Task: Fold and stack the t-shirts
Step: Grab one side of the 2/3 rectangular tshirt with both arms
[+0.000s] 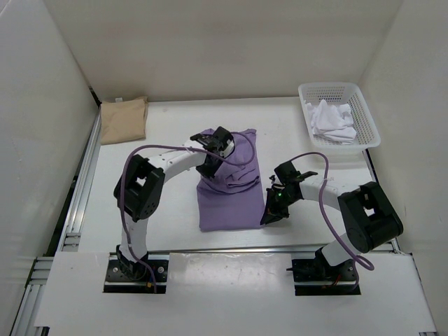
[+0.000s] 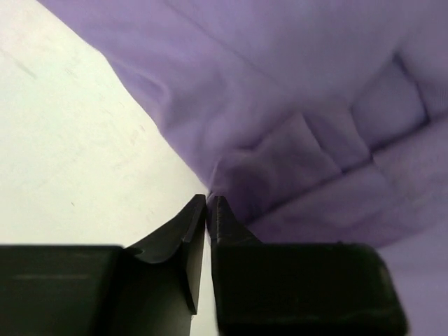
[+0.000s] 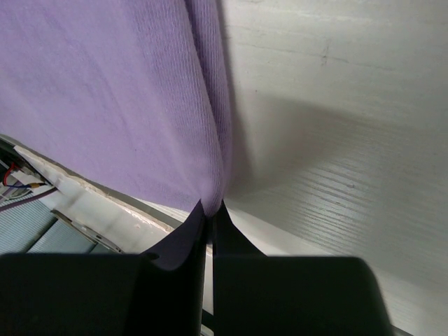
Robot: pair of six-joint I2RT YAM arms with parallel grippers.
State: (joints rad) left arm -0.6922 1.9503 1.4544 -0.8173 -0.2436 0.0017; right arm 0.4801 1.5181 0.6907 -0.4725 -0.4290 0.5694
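Now, left gripper (image 2: 207, 203): pinched on left edge of lavender shirt (image 1: 227, 199).
Right gripper (image 3: 211, 207): clamped on its near right edge.
Lavender shirt: mid-bench (image 1: 175, 115), rumpled.
Tan shirt (image 1: 122, 119): folded, far left.
White shirt (image 1: 332, 120): in basket (image 1: 369, 122).

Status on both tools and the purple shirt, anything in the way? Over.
Left tool shut on purple shirt, left edge. Right tool shut on its near-right edge. Shirt part folded, part rumpled. Nothing in the way.

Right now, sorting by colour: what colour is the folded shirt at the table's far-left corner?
Tan; the folded tan cloth shirt shows best in the top external view.
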